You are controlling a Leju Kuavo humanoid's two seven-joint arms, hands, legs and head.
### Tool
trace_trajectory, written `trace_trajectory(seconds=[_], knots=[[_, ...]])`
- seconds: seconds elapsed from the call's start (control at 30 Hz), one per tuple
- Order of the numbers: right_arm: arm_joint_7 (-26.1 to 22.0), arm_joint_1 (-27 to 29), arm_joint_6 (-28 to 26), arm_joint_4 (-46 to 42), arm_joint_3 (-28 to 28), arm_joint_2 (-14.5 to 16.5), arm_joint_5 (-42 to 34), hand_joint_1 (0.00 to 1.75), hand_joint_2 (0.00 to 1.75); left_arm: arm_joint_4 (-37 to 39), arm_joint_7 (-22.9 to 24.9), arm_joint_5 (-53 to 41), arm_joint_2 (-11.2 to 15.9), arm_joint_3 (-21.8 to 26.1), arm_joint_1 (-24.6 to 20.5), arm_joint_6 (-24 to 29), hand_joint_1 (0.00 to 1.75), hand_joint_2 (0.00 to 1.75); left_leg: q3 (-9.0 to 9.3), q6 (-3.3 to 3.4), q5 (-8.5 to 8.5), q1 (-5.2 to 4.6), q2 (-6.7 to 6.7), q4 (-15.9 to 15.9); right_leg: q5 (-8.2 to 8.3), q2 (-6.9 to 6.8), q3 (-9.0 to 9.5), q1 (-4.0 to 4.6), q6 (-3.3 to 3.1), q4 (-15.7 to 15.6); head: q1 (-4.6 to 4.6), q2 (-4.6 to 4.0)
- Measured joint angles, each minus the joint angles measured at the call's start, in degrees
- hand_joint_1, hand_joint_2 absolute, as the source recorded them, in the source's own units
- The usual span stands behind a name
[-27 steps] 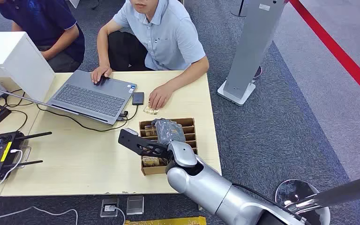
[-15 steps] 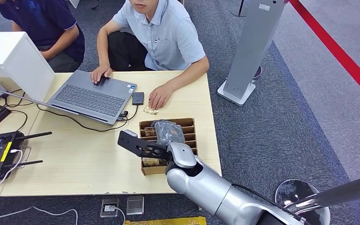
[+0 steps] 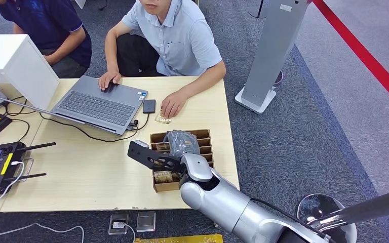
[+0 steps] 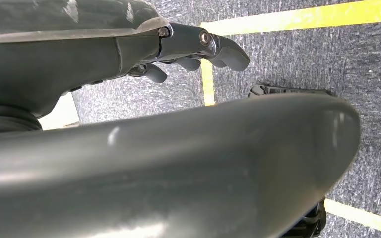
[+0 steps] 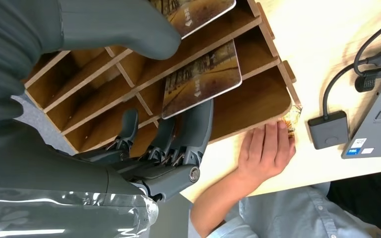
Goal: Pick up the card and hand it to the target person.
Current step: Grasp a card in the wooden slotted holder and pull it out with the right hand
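Right hand (image 5: pixel 154 148), fingers apart and empty, hovers over the card (image 5: pixel 201 79) at center frame; risk: fingers snag the wooden box (image 5: pixel 258 106) divider.

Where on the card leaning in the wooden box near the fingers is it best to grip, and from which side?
Take the card by its free upper edge: it leans out above the dividers of the wooden box, its lower part sunk in a slot. The right hand should probably come from the open top, closing on both flat faces.
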Motion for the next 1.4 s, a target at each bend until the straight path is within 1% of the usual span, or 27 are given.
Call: trace_trajectory(seconds=[0.1, 0.23, 0.33, 0.43, 0.67, 1.13, 1.27, 1.4], knots=[[-0.2, -0.01, -0.05, 0.08, -0.03, 0.0, -0.06, 0.98, 1.75, 0.0, 0.0, 0.01, 0.0, 0.0, 0.0, 0.0, 0.0, 0.0, 0.0, 0.0, 0.0, 0.0, 0.0, 0.0, 0.0, 0.0, 0.0, 0.0, 0.0, 0.0, 0.0, 0.0], [-0.42, -0.06, -0.11, 0.26, -0.05, 0.0, -0.36, 1.19, 1.75, 0.0, 0.0, 0.03, 0.0, 0.0, 0.0, 0.0, 0.0, 0.0, 0.0, 0.0, 0.0, 0.0, 0.0, 0.0, 0.0, 0.0, 0.0, 0.0, 0.0, 0.0, -0.02, 0.0], [-0.51, -0.07, -0.15, 0.37, -0.05, 0.0, -0.53, 1.3, 1.75, 0.0, 0.0, 0.04, 0.0, 0.0, 0.0, 0.0, 0.0, 0.0, 0.0, 0.0, 0.0, 0.0, 0.0, 0.0, 0.0, 0.0, 0.0, 0.0, 0.0, 0.0, -0.02, 0.0], [-0.62, -0.09, -0.25, 0.45, -0.06, 0.0, -0.58, 1.31, 1.75, 0.0, -0.01, 0.04, 0.0, 0.0, 0.0, 0.0, 0.0, 0.0, 0.0, 0.0, 0.0, 0.0, 0.0, 0.0, 0.0, 0.0, 0.0, 0.0, 0.0, 0.0, -0.01, 0.0], [-0.87, -0.13, -0.44, 0.57, -0.05, 0.0, -0.87, 1.4, 1.75, 0.0, -0.06, 0.04, 0.0, 0.0, 0.0, 0.0, 0.0, 0.0, 0.0, 0.0, 0.0, 0.0, 0.0, 0.0, 0.0, 0.0, 0.0, 0.0, 0.0, 0.0, 0.0, 0.0], [-1.57, -0.11, -1.85, 0.52, -0.13, -0.13, -1.14, 1.41, 1.75, 0.0, -0.87, -0.14, 0.0, -0.09, 0.0, 1.09, 0.0, 0.0, 0.01, 0.0, 0.0, 0.0, 0.0, 0.0, 0.0, 0.0, 0.0, 0.0, 0.0, 0.0, -0.01, 0.0], [-1.33, -0.06, -2.88, -1.59, -0.48, -0.67, -1.44, 1.41, 1.75, 0.0, -0.9, 0.18, 0.0, -0.07, 0.01, 1.03, 0.0, 0.0, 0.01, 0.0, 0.0, 0.0, 0.01, 0.0, 0.0, 0.0, -0.01, 0.0, 0.0, 0.0, 0.01, 0.0], [-0.37, 0.08, -4.03, -7.14, -1.28, -2.35, -1.16, 1.41, 1.75, 0.0, -1.01, 0.66, 0.0, -0.07, 0.05, 1.01, 0.0, 0.0, 0.01, 0.0, 0.0, 0.0, 0.01, 0.01, 0.0, 0.0, -0.02, 0.0, 0.0, 0.0, -0.01, 0.0]])
